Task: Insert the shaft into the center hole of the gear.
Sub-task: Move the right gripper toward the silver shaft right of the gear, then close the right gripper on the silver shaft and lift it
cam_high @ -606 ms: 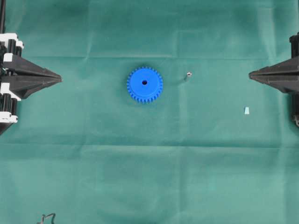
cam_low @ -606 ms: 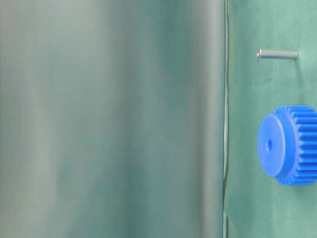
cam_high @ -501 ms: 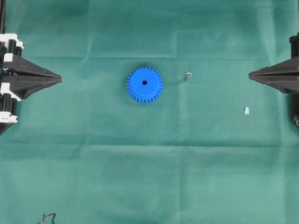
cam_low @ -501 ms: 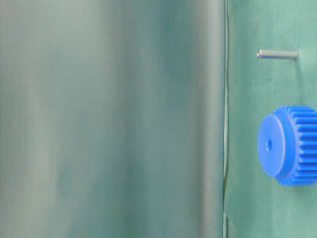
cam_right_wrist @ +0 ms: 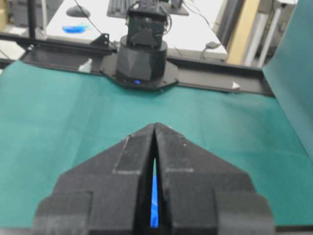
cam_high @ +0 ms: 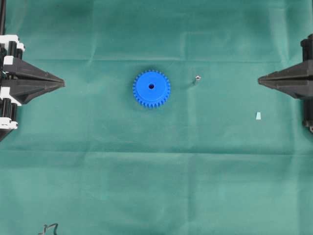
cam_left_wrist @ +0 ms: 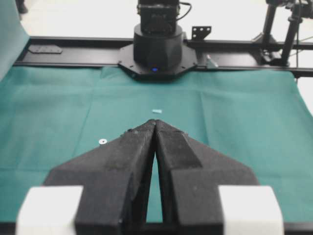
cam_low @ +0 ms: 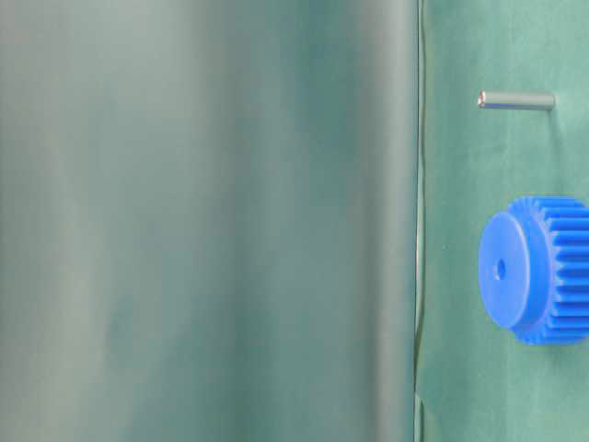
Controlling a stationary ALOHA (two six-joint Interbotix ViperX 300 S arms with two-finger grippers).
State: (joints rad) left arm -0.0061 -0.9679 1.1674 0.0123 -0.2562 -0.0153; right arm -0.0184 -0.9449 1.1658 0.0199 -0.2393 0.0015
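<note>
right gripper (cam_high: 259,79): tip now slightly farther toward the gear (cam_high: 151,88), fingers pressed together as it moves.

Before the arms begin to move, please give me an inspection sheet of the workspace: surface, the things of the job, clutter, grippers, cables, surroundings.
Surface: green cloth, with fold creases.
Gear: the gear lies flat near the middle; the center hole is open, nothing in it.
Shaft: the shaft stands upright on the cloth, apart from the gear, on the right gripper's side.
Clutter: a small pale blue bit nearer the right gripper.
Grippers: left gripper and right gripper are both shut and empty, at opposite edges.
Cables: a thin dark wire loop at the lower left edge.
Surroundings: a black arm base and rail beyond the cloth.
</note>
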